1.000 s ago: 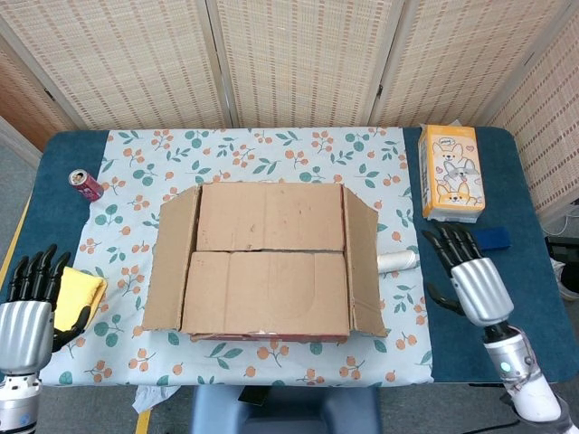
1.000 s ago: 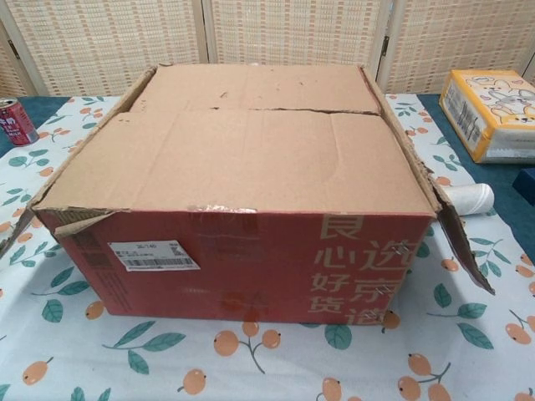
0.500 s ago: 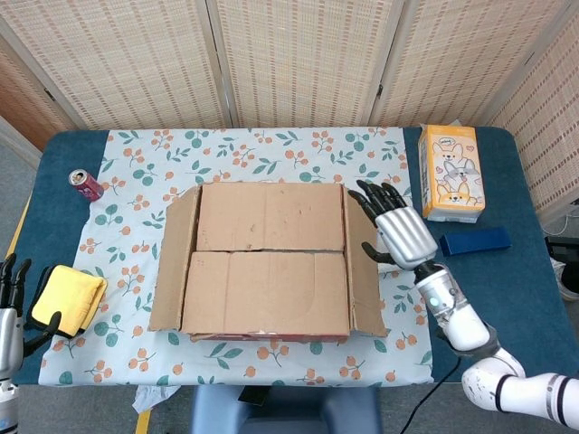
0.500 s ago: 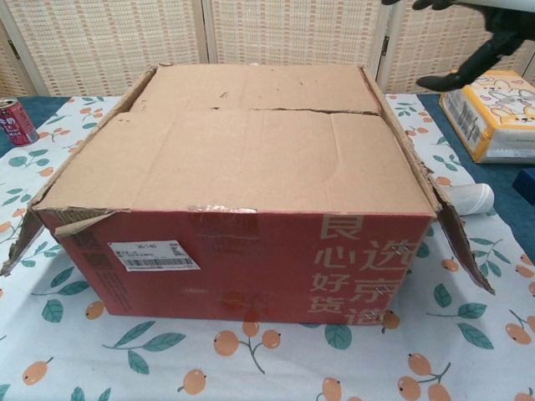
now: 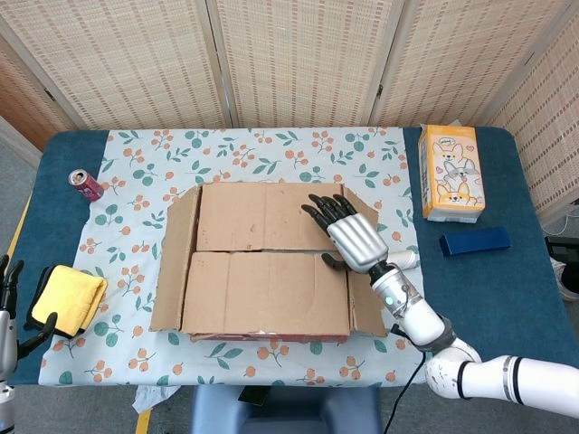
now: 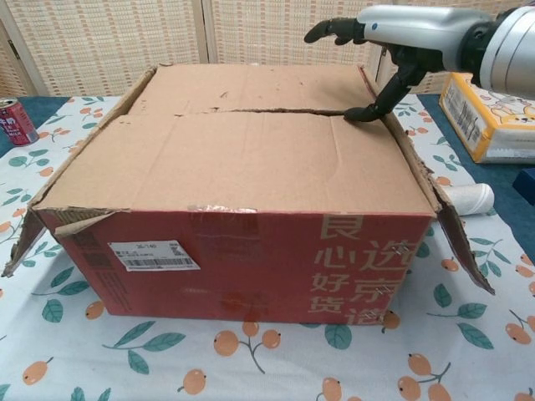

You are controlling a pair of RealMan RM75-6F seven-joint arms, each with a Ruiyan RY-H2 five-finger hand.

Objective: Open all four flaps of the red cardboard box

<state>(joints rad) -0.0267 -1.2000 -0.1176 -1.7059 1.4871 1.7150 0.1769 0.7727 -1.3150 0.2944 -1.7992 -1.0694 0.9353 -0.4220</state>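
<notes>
The red cardboard box [image 6: 242, 259] stands mid-table, its brown top [image 5: 267, 262] facing up. Both long flaps, the far one [image 5: 270, 215] and the near one [image 5: 267, 292], lie flat and meet at a seam [image 6: 276, 110]. The left side flap [image 5: 174, 258] and the right side flap [image 5: 364, 307] angle outward. My right hand [image 5: 348, 233] hovers over the top's right part with its fingers spread and nothing in it; its thumb tip [image 6: 361, 114] touches the seam by the right edge. My left hand [image 5: 9, 303] shows at the far left frame edge, fingers apart and empty, beside a yellow cloth.
A red can [image 5: 86, 183] stands at the far left, the yellow cloth [image 5: 68, 298] at the near left. Right of the box lie a white roll [image 6: 468, 199], a blue flat block [image 5: 475, 241] and an orange carton [image 5: 451, 172]. A floral cloth [image 5: 271, 149] covers the table.
My right hand has swung left from the table's right side to over the box top, its thumb now at the seam. My left hand has moved toward the left frame edge.
</notes>
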